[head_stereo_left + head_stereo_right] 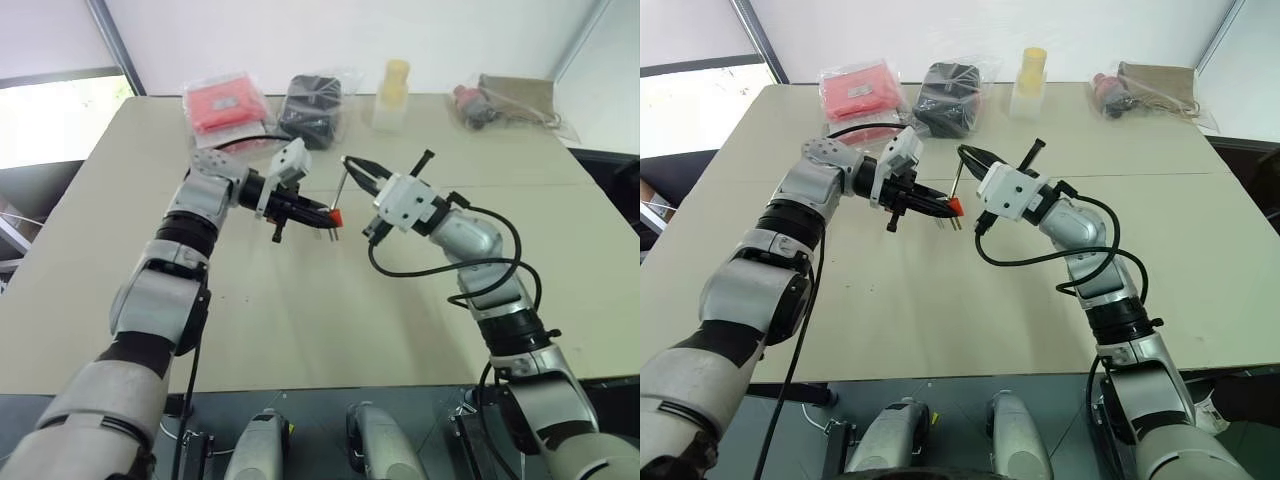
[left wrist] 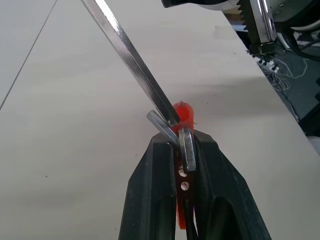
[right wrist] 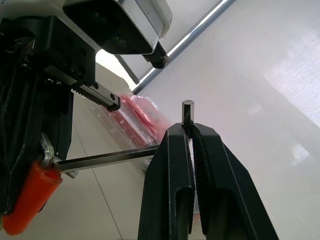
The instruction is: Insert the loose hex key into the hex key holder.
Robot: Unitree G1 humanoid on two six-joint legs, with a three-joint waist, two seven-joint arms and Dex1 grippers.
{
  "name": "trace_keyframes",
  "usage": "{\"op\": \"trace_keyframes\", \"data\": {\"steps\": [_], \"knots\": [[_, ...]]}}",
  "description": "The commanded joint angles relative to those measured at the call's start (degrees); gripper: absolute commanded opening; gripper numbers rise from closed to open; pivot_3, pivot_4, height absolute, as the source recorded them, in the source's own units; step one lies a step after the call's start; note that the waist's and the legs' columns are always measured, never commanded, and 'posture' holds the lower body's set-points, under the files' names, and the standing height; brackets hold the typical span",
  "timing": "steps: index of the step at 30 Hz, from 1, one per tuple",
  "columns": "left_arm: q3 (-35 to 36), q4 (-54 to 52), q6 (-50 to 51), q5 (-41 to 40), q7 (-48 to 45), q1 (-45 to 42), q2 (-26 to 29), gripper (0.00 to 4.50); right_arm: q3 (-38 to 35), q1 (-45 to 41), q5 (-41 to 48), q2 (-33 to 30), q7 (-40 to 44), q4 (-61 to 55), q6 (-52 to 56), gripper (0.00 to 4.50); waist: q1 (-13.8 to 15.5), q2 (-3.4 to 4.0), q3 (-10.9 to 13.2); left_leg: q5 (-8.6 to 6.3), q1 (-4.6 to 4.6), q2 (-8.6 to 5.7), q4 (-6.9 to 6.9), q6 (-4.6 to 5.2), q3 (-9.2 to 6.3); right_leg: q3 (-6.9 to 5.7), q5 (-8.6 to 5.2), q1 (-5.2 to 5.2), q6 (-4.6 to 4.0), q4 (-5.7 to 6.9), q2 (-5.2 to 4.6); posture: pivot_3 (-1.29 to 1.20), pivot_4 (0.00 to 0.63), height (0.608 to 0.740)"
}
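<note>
A: Report the condition of each end effector.

B: The left end effector (image 1: 325, 213) is closed on the hex key holder (image 1: 337, 215), an orange-red block seen just right of the frame centre in the left eye view. In the left wrist view the two black fingers (image 2: 150, 195) clamp the block from both sides, and short metal keys project from its near end. The right end effector (image 1: 352, 166) is closed on the loose hex key (image 1: 340, 190). In the right wrist view the short bent end of the key stands up between the fingers (image 3: 167, 185), and the long leg runs away toward the holder.

A: Where is the loose hex key relative to the holder?

B: Both are held above the table (image 1: 300, 320), in the upper middle of the left eye view. The long leg slants down from the right end effector to the holder. In the left wrist view its tip meets the orange block beside the projecting keys. Whether the tip sits inside a slot cannot be determined.

A: List other items on the table.

B: Along the far edge, top of the frame: a red packet in a clear bag (image 1: 225, 103) at upper left, a black item in a clear bag (image 1: 313, 108) beside it, a yellow-capped bottle (image 1: 392, 93) at centre, and a brown bundle (image 1: 505, 100) at upper right. All lie well apart from the end effectors.
</note>
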Motion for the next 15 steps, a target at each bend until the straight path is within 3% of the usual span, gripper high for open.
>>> {"op": "trace_keyframes", "data": {"steps": [1,15], "knots": [[1.18,-0.47,-1.32,-0.11,0.29,-0.81,0.77,0.0,-1.09,-0.99,0.12,-0.58,-0.24,-0.73,-0.59,0.1,0.0,0.0,0.0,0.0,0.0,0.0,0.0,0.0,0.0,0.0,0.0,0.0,0.0,0.0,0.0,0.0,0.15,0.74],[-0.03,1.85,-3.63,2.37,0.58,-1.73,0.2,0.0,-0.36,-0.86,0.36,-0.01,0.59,-3.68,-1.38,0.1,0.01,0.0,0.0,0.0,0.0,0.0,0.0,0.0,0.0,0.0,0.0,0.0,0.0,0.0,0.0,0.0,0.15,0.74]]}}
